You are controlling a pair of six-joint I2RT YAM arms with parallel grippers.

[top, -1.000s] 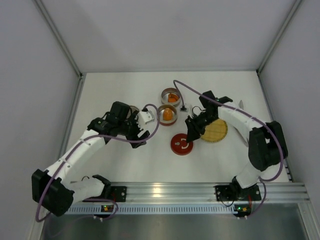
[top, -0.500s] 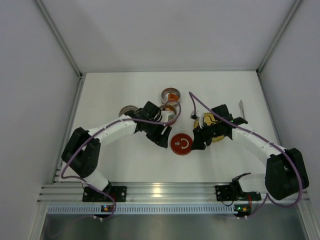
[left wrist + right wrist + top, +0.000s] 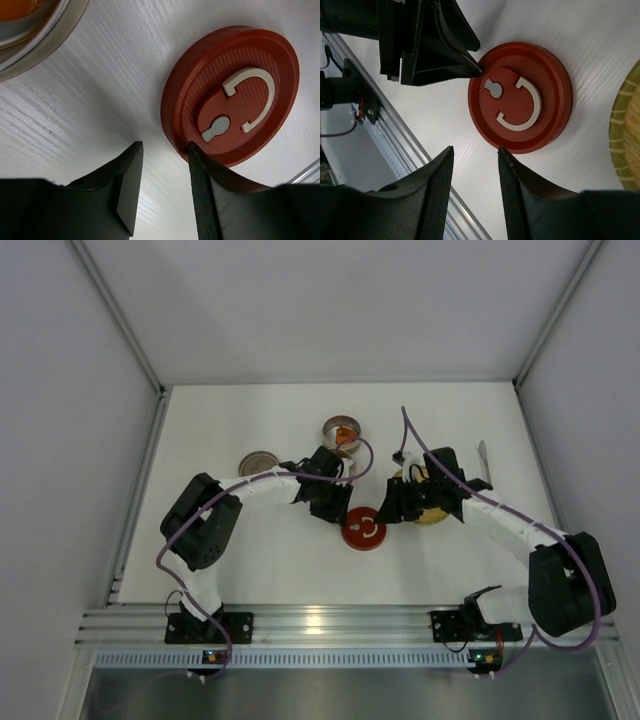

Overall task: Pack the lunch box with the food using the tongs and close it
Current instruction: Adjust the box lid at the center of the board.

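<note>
one red lid (image 3: 364, 528), one yellow plate (image 3: 626, 125), one pair of tongs (image 3: 483, 454) at the desk's far right, and two tins seen from above. the farther tin (image 3: 341, 430) holds orange food (image 3: 344, 435). the left end effector (image 3: 162, 195), narrowly parted, touches the lid's rim with one finger. the right end effector (image 3: 472, 192), parted and empty, hangs beside the lid. the desk (image 3: 270, 565) and walls are white.

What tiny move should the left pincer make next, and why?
Probably slide a bit toward the lid, so its rim comes between the fingers. The left pincer is open with only bare table in its gap, and one finger just meets the lid's edge. The lid lies flat.
</note>
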